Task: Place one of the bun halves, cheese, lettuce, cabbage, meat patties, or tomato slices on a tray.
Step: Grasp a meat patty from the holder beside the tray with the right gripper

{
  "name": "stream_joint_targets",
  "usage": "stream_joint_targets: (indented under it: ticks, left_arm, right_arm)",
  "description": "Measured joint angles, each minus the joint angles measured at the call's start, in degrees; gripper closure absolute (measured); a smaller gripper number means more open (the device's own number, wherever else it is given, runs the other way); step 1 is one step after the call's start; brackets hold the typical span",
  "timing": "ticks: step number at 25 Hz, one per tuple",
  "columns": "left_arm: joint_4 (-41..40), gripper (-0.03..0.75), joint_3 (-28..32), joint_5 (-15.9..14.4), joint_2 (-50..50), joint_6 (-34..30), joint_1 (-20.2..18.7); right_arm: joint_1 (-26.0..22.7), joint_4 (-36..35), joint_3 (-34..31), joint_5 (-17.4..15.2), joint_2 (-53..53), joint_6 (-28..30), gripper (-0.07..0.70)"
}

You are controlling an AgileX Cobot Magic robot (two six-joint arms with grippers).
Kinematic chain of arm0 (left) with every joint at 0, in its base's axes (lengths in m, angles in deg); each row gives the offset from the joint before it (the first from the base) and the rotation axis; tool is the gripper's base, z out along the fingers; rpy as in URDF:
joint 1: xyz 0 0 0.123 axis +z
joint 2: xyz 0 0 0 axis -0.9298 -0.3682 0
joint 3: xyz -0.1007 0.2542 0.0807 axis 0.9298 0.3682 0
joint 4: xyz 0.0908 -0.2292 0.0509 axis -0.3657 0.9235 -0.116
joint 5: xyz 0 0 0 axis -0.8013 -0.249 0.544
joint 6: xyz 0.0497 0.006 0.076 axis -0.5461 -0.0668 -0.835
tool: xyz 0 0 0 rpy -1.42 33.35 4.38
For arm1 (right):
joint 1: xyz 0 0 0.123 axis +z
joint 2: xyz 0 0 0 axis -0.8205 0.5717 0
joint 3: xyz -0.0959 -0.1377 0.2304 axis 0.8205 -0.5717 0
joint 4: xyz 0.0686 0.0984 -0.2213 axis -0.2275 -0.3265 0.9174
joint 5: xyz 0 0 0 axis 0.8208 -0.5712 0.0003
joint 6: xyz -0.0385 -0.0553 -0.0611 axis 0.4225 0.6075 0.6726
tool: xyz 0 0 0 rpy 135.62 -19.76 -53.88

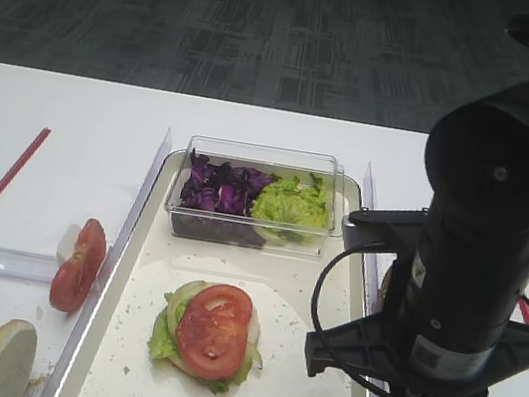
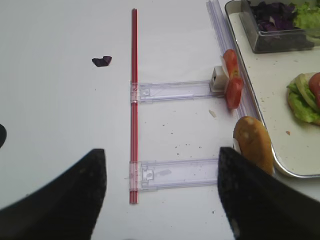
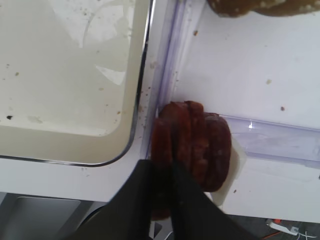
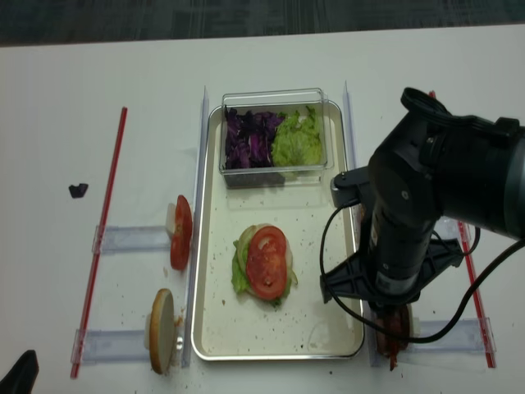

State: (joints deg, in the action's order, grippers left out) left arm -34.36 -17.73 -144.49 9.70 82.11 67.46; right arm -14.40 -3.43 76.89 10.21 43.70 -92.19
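Table: meat patties in right hand.

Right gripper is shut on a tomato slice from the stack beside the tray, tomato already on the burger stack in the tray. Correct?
Not quite. The right gripper is shut on a meat patty, not a tomato slice: the right wrist view shows its fingers pinching the end disc of the brown patty stack beside the tray. The rest holds: a tomato slice already tops the lettuce in the tray.

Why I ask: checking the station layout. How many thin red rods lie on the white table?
2. One thin red rod lies left of the silver-rimmed cream tray; the other lies right of it, partly hidden by the robot arm.
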Motion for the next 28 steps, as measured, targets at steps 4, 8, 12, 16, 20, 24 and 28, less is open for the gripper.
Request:
stream_joint_targets:
  ticks: [4,8,12,16,20,24,28]
  left_arm:
    - [0.0,0.277,0.0,0.0,0.0,0.0,0.0]
    - [0.0,0.277,0.0,0.0,0.0,0.0,0.0]
    - [0.0,0.276,0.0,0.0,0.0,0.0,0.0]
    - [0.0,0.276,0.0,0.0,0.0,0.0,0.0]
    - [0.0,0.277,0.0,0.0,0.0,0.0,0.0]
    - [0.0,0.276,0.0,0.0,0.0,0.0,0.0]
    - [0.0,0.277,0.0,0.0,0.0,0.0,0.0]
  right_arm:
    - [0.0,0.0,0.0,-0.1,-0.5,0.0,0.508]
    - [0.0,0.0,0.7,-1.3,-1.7,0.0,0.508]
    - [0.0,0.1,2.4,-3.2,-2.9,0.1,0.508]
    - [0.0,0.1,4.0,-4.4,-4.2,0.1,0.508]
    - [0.0,0.2,6.1,-6.3,-5.0,0.1,0.508]
    - [0.0,0.2,7.8,-7.1,-5.6,0.1,0.508]
    - [0.0,0.2,8.4,-7.6,-5.8,0.1,0.508]
